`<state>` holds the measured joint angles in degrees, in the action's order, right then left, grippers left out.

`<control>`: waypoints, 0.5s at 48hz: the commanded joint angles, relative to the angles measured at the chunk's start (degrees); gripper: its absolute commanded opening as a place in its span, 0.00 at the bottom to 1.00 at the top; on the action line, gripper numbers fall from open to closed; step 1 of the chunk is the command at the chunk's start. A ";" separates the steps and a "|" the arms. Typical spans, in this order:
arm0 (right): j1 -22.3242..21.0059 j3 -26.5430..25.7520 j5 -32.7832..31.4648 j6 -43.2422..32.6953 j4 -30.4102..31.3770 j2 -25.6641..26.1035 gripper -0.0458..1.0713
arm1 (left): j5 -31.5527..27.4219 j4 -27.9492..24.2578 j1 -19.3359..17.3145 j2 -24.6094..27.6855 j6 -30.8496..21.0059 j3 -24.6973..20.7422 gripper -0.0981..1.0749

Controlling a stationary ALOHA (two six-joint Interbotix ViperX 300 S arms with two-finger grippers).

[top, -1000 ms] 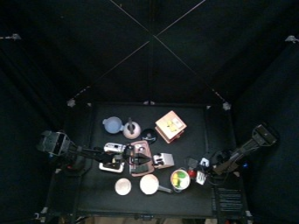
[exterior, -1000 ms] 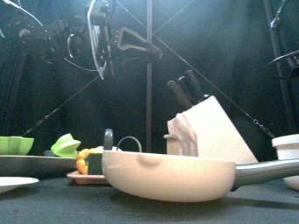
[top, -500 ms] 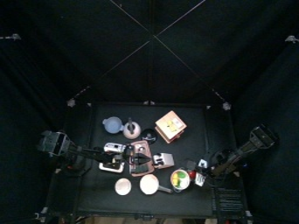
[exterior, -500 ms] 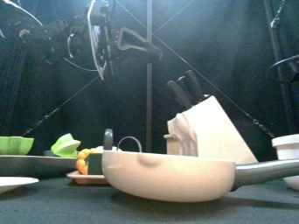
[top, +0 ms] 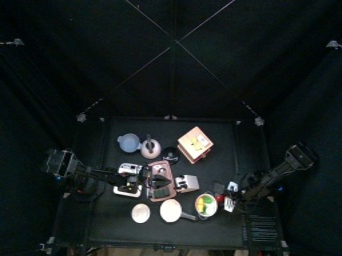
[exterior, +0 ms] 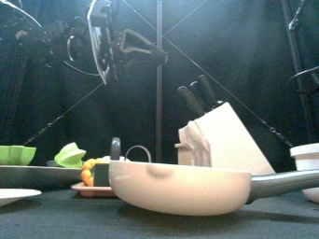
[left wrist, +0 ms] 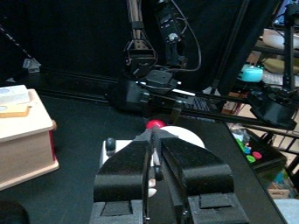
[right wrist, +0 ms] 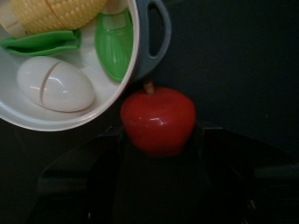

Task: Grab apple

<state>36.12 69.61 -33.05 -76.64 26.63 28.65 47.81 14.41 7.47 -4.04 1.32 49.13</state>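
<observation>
A lab test pen: black curtains (top: pixel 80 60) ring a small black table (top: pixel 227 140) of toy kitchenware.

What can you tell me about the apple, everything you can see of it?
The apple is small, round and red, smooth and a little glossy, with a thin brown stem pointing toward the bowl. It sits on the black table, just outside the bowl's grey rim, very close to it; whether they touch cannot be told. The right gripper hangs right over it, jaws spread wide on either side, not yet closed on it.
</observation>
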 commanded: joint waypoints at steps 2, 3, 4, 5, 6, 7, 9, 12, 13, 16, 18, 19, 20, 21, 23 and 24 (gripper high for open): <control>-0.53 -0.26 0.18 0.00 -0.09 -0.18 0.78 | 0.53 -0.09 0.09 -2.20 0.18 0.09 0.55; -0.53 -0.26 0.18 0.09 -0.09 -0.18 0.77 | 0.44 -0.09 0.09 -2.37 0.18 0.26 0.55; -0.62 -0.26 0.18 0.09 -0.09 -0.18 0.76 | 0.44 -0.09 0.09 -2.64 0.18 0.62 0.55; -0.53 -0.35 0.09 0.09 -0.09 -0.09 0.75 | 0.44 -0.18 0.09 -2.81 0.18 0.79 0.55; -0.62 -0.26 0.18 0.09 -0.09 -0.09 0.74 | 0.44 -0.18 0.09 -2.99 0.18 0.97 0.55; -0.62 -0.26 0.09 0.09 -0.09 -0.09 0.73 | 0.44 -0.18 0.18 -3.16 0.18 1.32 0.55; -0.62 -0.26 0.18 0.09 -0.09 0.00 0.72 | 0.44 -0.18 0.26 -3.60 0.18 1.85 0.55; -0.62 -0.53 -0.09 0.09 -0.09 0.53 0.71 | 0.44 -0.26 0.35 -4.39 0.18 2.64 0.55; -0.53 -0.53 -0.18 0.09 -0.09 0.62 0.71 | 0.44 -0.26 0.35 -4.66 0.18 2.90 0.55; -0.53 -0.88 -0.53 0.09 -0.09 1.32 0.71 | 0.53 -0.26 0.44 -5.71 0.18 3.78 0.55; -0.53 -0.97 -0.97 0.09 -0.09 1.93 0.71 | 0.44 -0.26 0.53 -6.33 0.18 4.22 0.55; -0.53 -1.05 -1.23 0.09 -0.09 2.29 0.71 | 0.44 -0.18 0.53 -6.59 0.09 4.48 0.55; -0.53 -1.23 -1.76 0.09 -0.09 2.81 0.71 | 0.44 -0.18 0.62 -6.77 0.09 4.66 0.55; -0.53 -1.23 -2.29 0.09 -0.09 3.16 0.71 | 0.44 -0.18 0.62 -7.03 0.09 4.83 0.55; -0.53 -1.41 -3.25 0.09 -0.09 4.04 0.71 | 0.44 -0.09 0.62 -7.38 0.09 5.10 0.55; -0.53 -1.49 -3.78 0.09 -0.09 4.48 0.71 | 0.44 -0.09 0.70 -7.47 0.09 5.19 0.55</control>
<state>35.60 69.43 -35.24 -76.64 26.54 31.20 47.81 14.33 8.00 -9.93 1.41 54.58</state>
